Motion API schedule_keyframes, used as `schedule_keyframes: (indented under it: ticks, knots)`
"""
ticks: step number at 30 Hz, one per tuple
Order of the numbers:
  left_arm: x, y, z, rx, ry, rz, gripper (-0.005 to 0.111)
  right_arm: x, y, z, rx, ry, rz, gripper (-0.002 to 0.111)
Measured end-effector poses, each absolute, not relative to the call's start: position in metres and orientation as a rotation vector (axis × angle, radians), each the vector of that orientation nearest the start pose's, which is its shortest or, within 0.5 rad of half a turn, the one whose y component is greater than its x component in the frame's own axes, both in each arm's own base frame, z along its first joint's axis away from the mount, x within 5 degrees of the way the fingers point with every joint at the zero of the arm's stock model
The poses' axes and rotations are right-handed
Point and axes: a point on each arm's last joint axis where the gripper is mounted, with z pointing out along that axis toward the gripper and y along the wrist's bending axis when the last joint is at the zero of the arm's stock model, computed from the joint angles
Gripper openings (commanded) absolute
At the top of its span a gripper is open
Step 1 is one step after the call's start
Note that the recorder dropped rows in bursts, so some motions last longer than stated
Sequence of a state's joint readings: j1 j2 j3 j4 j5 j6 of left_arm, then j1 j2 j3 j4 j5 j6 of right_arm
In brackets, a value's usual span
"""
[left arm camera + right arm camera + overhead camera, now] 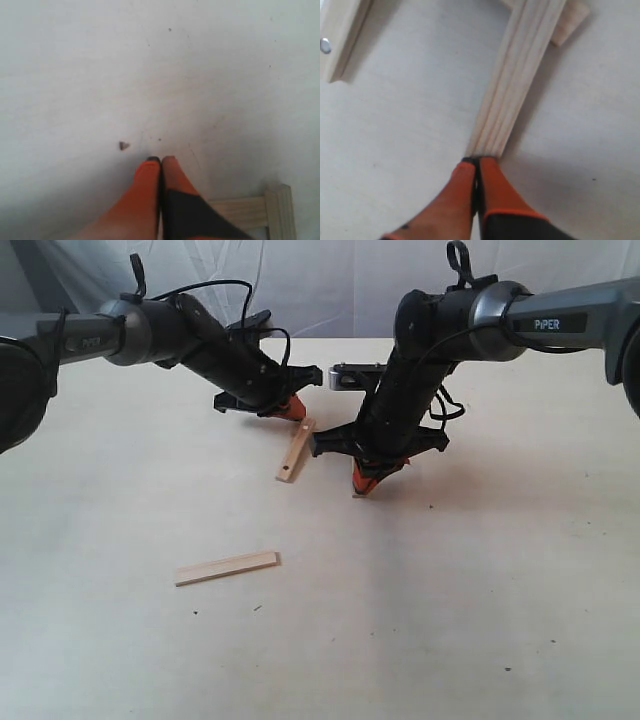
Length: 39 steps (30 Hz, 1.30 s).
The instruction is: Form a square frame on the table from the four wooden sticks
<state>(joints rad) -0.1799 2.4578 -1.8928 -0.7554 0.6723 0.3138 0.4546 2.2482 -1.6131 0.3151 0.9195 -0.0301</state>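
On the table (450,620) one wooden stick (228,568) lies alone toward the front left. A second stick (294,452) slants just below my left gripper (297,412). That gripper is shut and empty (161,160), and two sticks (240,210) meeting at a corner lie beside it. My right gripper (364,485) is down at the table, shut (479,161), its tips against the near end of a stick (517,80). That stick runs away over the end of another stick (572,22). A further stick (342,35) lies off to one side. No closed square shows.
Both black arms (420,370) reach in from the sides and hide much of the sticks between them. A white cloth backdrop (330,280) hangs behind the table's far edge. A small dark chip (123,145) lies on the surface near the left fingertips.
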Motion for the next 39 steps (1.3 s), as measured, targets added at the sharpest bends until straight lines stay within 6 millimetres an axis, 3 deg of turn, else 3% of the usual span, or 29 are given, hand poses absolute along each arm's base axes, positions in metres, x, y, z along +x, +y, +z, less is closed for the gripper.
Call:
schedule_keyframes:
  ticks: [24,28,33,36,39]
  knots:
    - [0.499,-0.131,0.106,0.029,2.677,-0.764,0.0,0.39,0.216,0.12,-0.446,3.022,0.436,0.005]
    - [0.502,-0.118,0.123,0.018,2.642,-0.743,0.0,0.392,0.216,0.125,-0.436,2.983,0.441,0.005]
    - [0.503,-0.089,0.162,0.021,2.605,-0.668,0.0,0.392,0.216,0.152,-0.435,2.913,0.46,0.005]
    - [0.498,-0.078,0.166,0.034,2.665,-0.613,0.0,0.392,0.216,0.163,-0.435,2.88,0.466,0.005]
    - [0.489,-0.078,0.155,0.04,2.749,-0.601,0.0,0.393,0.215,0.161,-0.441,2.881,0.455,0.005]
